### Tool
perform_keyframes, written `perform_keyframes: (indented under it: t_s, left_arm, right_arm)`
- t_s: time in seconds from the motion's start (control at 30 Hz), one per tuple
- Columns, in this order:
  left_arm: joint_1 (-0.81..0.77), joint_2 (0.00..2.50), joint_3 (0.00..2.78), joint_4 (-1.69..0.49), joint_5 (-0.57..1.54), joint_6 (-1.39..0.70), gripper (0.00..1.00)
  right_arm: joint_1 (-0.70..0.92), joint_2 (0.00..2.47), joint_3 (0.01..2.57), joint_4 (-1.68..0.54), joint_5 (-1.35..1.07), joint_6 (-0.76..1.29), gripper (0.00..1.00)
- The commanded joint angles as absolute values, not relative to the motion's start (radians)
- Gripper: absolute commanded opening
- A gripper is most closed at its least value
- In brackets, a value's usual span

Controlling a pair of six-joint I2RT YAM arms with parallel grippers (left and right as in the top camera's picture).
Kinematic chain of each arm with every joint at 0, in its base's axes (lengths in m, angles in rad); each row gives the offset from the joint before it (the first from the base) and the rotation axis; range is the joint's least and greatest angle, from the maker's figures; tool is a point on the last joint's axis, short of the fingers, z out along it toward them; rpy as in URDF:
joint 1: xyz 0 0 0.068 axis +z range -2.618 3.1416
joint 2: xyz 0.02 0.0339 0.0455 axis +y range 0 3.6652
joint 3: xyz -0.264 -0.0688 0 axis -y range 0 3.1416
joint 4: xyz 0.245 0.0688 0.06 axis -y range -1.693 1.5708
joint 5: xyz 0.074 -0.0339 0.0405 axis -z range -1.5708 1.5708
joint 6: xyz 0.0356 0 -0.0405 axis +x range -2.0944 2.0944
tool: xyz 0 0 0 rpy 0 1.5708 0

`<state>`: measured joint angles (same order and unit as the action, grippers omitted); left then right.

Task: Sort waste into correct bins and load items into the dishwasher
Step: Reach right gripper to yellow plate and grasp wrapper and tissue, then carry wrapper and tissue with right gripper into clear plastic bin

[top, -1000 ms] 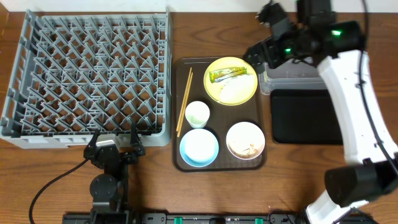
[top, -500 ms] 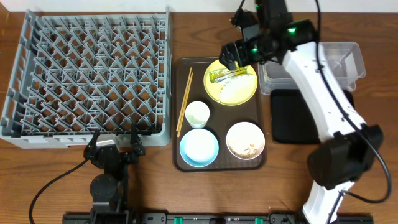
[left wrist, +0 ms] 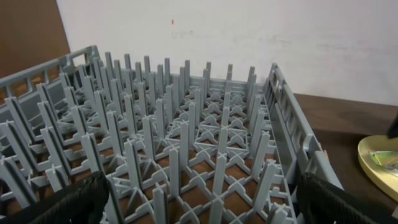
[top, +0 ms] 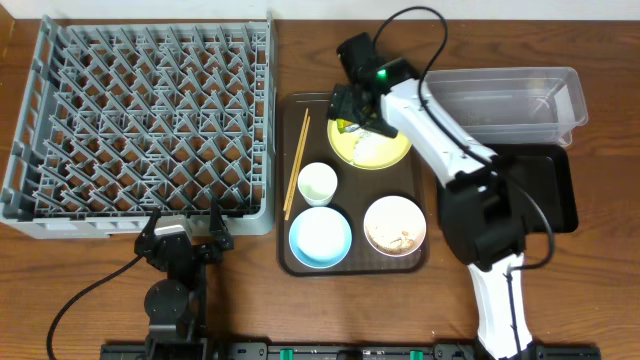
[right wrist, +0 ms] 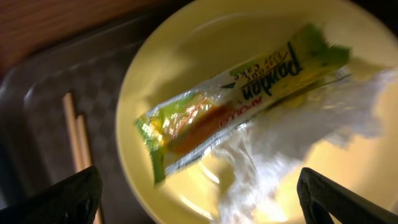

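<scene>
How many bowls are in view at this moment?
2. In the overhead view, the light blue bowl is at the brown tray's lower left; the pinkish-white bowl is beside it at lower right. The grey dish rack holds none.

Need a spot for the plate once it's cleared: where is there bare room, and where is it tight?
The rack holds nothing, and the black tray is bare. Bare wood of the table lies below the black tray. The brown tray is crowded: plate, cup, blue bowl, pink bowl, chopsticks, with the right tool over the plate.
</scene>
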<state>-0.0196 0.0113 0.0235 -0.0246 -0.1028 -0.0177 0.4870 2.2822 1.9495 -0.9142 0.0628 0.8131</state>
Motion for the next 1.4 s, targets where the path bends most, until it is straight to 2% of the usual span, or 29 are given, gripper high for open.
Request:
perform_keyframes:
  t_s: [0.0, 0.2, 0.27, 0.3, 0.37, 0.47, 0.57, 0.87, 1.13, 1.37]
  left_arm:
    - [-0.018, 0.011, 0.004, -0.063, -0.109, 0.0, 0.97]
    - [-0.018, 0.011, 0.004, -0.063, -0.109, 0.0, 0.97]
    - [-0.018, 0.011, 0.004, -0.063, -0.109, 0.0, 0.97]
    - [-0.018, 0.011, 0.004, -0.063, -0.109, 0.0, 0.97]
    - [-0.018, 0.011, 0.004, -0.063, -0.109, 0.0, 0.97]
    - [-0.018, 0.011, 0.004, -0.063, -0.109, 0.0, 0.97]
    - [-0.018, 0.011, 0.004, -0.063, -0.109, 0.0, 0.97]
    - [-0.018, 0.011, 0.004, -0.063, -0.109, 0.0, 0.97]
    - [-0.018, 0.011, 0.004, -0.063, -0.109, 0.0, 0.97]
    - [-0.018, 0.011, 0.004, -0.063, -0.109, 0.0, 0.97]
  right_arm:
    - [0.493, 2.331, 1.966, -0.889, 0.124, 0.961, 0.98]
    - [0.48, 2.395, 1.966, -0.846, 0.123, 1.003, 0.97]
    - [0.477, 2.408, 1.966, -0.845, 0.123, 1.002, 0.9]
    - [0.476, 2.418, 1.966, -0.845, 0.123, 1.002, 0.84]
    - [0.473, 2.422, 1.966, -0.857, 0.123, 1.001, 0.65]
    - [0.472, 2.424, 1.966, -0.872, 0.124, 0.978, 0.27]
    - [0.472, 2.424, 1.966, -0.871, 0.123, 0.918, 0.01]
    - [0.451, 2.323, 1.971, -0.896, 0.115, 0.754, 0.01]
    - [0.36, 2.024, 1.971, -0.982, 0.112, 0.759, 0.01]
    - [0.185, 1.874, 1.971, -1.085, 0.126, 0.847, 0.01]
